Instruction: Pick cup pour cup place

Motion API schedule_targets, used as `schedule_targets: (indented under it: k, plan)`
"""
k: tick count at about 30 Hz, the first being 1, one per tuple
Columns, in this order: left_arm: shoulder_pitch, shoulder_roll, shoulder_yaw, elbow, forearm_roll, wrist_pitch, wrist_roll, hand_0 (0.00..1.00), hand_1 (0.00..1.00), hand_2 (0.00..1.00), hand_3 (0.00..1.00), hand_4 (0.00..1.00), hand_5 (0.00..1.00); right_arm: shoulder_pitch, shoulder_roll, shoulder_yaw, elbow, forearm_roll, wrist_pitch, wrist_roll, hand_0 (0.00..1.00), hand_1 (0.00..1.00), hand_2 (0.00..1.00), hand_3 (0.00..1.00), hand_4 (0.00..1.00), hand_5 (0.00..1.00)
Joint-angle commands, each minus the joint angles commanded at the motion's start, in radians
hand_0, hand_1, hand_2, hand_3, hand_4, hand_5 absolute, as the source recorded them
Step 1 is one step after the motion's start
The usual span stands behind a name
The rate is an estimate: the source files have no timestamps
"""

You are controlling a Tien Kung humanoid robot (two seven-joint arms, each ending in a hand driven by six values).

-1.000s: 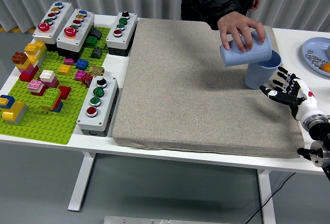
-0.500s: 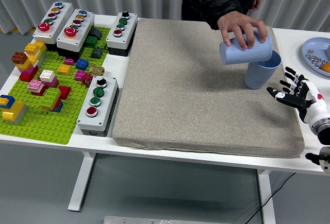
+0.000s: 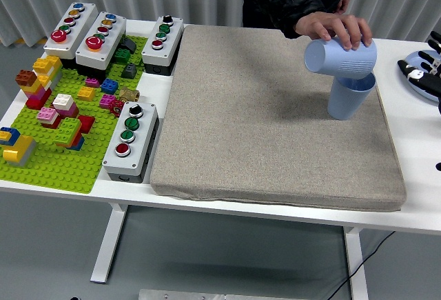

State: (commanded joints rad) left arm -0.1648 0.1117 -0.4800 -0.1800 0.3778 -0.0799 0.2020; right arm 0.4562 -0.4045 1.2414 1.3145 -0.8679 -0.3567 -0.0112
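A person stands at the far side of the surface (image 3: 207, 190), and the person's hand (image 3: 335, 27) grips a light blue cup (image 3: 341, 58) from above, holding it on its side with the open mouth facing right. This tipped cup hangs just above a second blue cup (image 3: 350, 97), which stands upright on the grey mat (image 3: 269, 121) near the mat's far right corner. The two cups look to be touching or nearly so; which one cannot be told.

The right robot hand (image 3: 426, 65) shows only partly at the right edge, well apart from both cups and over a blue plate (image 3: 408, 65). Its black fingers (image 3: 417, 74) are spread and hold nothing. The plate is largely hidden behind the robot hand.

On the left of the surface lies a green baseplate (image 3: 58, 155) with coloured bricks (image 3: 48, 100) stacked and scattered on it. Two button boxes (image 3: 86, 31) sit side by side at the far left corner, a third box (image 3: 162, 41) lies just beside the mat's far left edge, and a fourth box (image 3: 131, 138) lies just beside the mat's near left edge.
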Motion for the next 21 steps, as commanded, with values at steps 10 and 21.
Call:
schedule_targets:
  k: [10, 21]
  plan:
    - [-0.005, 0.004, 0.02, 0.0, -0.02, 0.002, -0.002, 0.784, 0.786, 0.85, 0.728, 0.509, 0.978, 0.15, 0.012, 0.075, -0.074, 0.076, -0.038, 0.066, 0.922, 0.842, 0.859, 0.851, 0.846, 0.287]
    - [-0.01, -0.001, 0.081, 0.0, -0.066, -0.001, -0.01, 0.783, 0.786, 0.852, 0.728, 0.511, 0.978, 0.223, 0.11, 0.151, -0.164, 0.237, -0.029, 0.126, 0.865, 0.779, 0.759, 0.778, 0.837, 0.64]
